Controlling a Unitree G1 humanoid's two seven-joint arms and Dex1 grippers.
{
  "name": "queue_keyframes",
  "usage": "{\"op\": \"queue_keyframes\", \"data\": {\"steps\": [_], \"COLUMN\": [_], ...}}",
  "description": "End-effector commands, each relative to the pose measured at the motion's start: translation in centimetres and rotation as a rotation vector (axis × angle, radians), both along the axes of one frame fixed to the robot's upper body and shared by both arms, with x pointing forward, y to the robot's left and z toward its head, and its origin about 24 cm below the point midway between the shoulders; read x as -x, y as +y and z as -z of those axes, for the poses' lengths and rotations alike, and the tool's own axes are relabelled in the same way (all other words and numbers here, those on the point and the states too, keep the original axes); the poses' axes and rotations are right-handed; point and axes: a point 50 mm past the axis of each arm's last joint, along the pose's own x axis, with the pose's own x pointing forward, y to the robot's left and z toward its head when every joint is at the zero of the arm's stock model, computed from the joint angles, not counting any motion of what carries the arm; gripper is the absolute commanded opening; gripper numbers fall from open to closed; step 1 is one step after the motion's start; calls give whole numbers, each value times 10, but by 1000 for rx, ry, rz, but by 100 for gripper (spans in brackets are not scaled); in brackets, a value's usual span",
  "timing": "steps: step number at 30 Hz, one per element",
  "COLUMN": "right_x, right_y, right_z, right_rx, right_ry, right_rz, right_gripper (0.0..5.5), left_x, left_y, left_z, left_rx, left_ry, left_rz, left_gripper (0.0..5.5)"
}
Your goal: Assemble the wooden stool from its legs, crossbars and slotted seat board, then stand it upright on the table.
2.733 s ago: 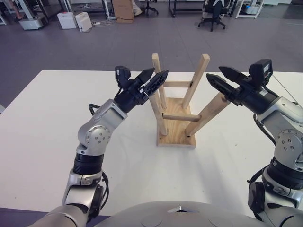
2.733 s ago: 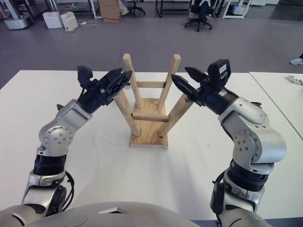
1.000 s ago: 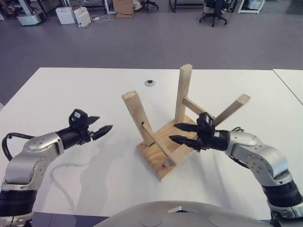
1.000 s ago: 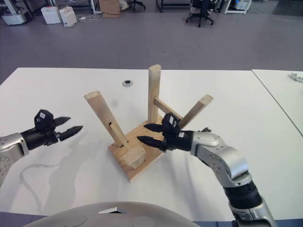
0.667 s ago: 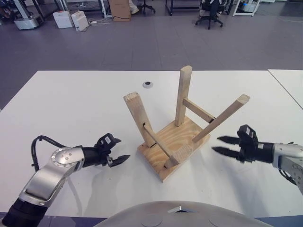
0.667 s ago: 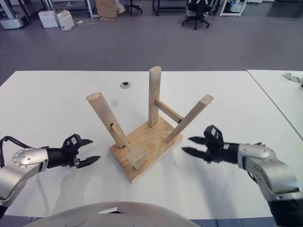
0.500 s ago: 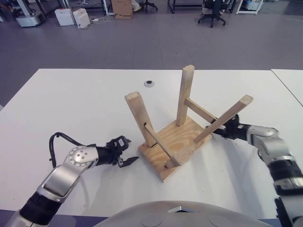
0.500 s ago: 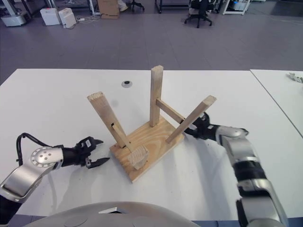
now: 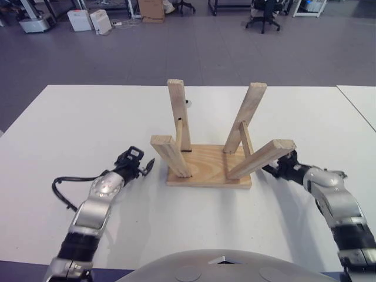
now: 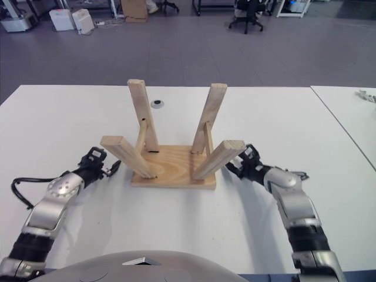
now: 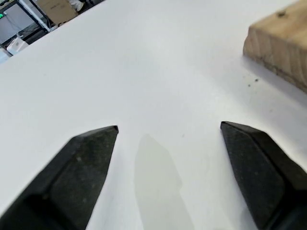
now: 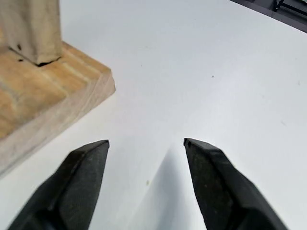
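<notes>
Stool [image 9: 208, 158], put together but upside down: its seat board [image 9: 202, 175] lies flat on the table [image 9: 70, 129] between the two grippers, and the four splayed legs [image 9: 179, 114] point up, joined in pairs by crossbars [image 9: 244, 140].

The left gripper [image 9: 149, 165] sits low over the table just off the board's edge on its own side. It is spread wide and holds nothing. In its wrist view the board's corner lies ahead and off to one side of the fingers [image 11: 81, 158], not between them. The right gripper [image 10: 232, 167] sits at the opposite edge, only partly open and also empty, with the board's side and the foot of one leg close in front of it and apart from its fingertips [image 12: 211, 177].

The stool looks like plain, stiff timber: rigid, not fragile, and probably light enough for two arms. The joints seem only slotted, so pulling on a single leg could work it loose. The safer hold is likely the board itself, one gripper pinching each opposite edge, or low on a leg next to the board. Bare wood should give fair grip. The smooth table may let the board slide if it is nudged from one side alone.
</notes>
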Motion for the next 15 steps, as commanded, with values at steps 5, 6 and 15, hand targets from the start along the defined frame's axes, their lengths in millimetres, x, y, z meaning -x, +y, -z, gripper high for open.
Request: {"op": "queue_keyframes", "data": {"steps": [5, 6, 15], "right_x": [48, 45, 47], "right_y": [56, 62, 89], "right_z": [1, 0, -58], "right_rx": [-109, -120, -350], "right_ry": [103, 95, 21], "right_rz": [-59, -70, -323], "right_gripper": [290, 290, 290], "left_x": [34, 29, 27], "left_y": [-69, -78, -83], "left_z": [-1, -4, -68], "left_rx": [139, 167, 438], "left_ry": [137, 118, 33], "left_rz": [231, 242, 329], "left_gripper": [394, 394, 394]}}
